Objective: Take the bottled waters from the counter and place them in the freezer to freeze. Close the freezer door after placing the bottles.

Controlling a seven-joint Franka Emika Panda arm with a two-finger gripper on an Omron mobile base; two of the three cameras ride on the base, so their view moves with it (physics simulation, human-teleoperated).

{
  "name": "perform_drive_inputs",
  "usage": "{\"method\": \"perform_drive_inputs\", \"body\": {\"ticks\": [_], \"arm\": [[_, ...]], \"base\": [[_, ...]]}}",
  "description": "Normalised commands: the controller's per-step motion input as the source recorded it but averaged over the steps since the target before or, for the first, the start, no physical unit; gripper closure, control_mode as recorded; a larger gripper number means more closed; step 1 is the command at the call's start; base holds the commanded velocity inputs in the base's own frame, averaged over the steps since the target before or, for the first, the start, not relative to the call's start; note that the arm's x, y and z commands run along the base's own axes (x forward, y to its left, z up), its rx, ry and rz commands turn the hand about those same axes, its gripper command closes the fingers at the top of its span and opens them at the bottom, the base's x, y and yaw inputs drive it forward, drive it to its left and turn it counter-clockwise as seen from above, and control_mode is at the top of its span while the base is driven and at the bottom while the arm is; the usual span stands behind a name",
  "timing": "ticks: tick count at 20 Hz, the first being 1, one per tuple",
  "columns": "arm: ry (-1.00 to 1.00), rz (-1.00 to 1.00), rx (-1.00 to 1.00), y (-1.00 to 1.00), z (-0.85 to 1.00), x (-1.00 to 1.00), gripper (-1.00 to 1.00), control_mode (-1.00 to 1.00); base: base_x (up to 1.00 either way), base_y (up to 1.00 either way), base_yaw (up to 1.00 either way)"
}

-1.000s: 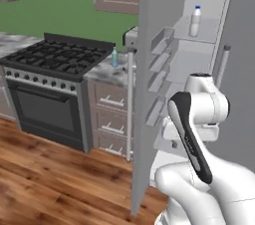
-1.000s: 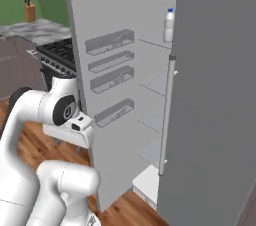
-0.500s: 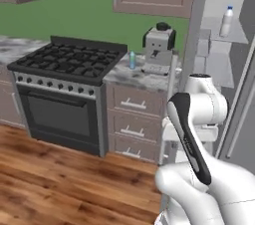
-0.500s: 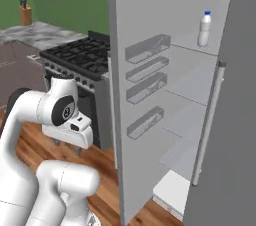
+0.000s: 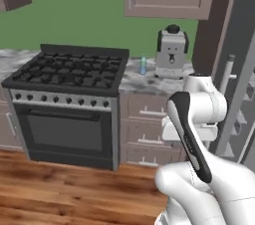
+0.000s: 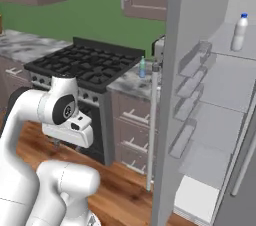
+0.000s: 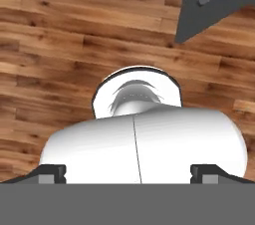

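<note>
Wooden floor planks [image 7: 60,30] run beneath the folded arm, whose hand points straight down at them; the fingers [image 7: 52,173] stand wide apart with nothing between them, two dark tips at the lower corners of the hand view. In the right base view the gripper [image 6: 56,143] hangs low under the white wrist, at about 8 o'clock in that frame. Farther on, at 3 o'clock, the freezer door [image 6: 167,95] stands open edge-on, its inner bins facing the pale freezer [image 6: 220,120]. On an upper shelf there, at 2 o'clock, stands the white bottle [image 6: 240,32] with a blue cap. Beyond the arm, brown drawers carry the counter [image 5: 144,83], just right of the black stove [image 5: 69,69]. On it the teal bottle [image 5: 143,64] stands upright, just left of the coffee machine [image 5: 172,52].
</note>
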Motion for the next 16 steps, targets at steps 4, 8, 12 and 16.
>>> {"method": "perform_drive_inputs", "body": {"ticks": [4,8,12,16], "arm": [[0.0,0.0,0.0,0.0,0.0,0.0,-1.0,1.0],[0.0,0.0,0.0,0.0,0.0,0.0,-1.0,1.0],[0.0,0.0,0.0,0.0,0.0,0.0,-1.0,1.0],[0.0,0.0,0.0,0.0,0.0,0.0,-1.0,1.0]], "base": [[0.52,0.84,-0.46],[0.86,0.52,-0.64],[0.78,0.63,-0.64],[0.59,0.88,-0.43]]}}
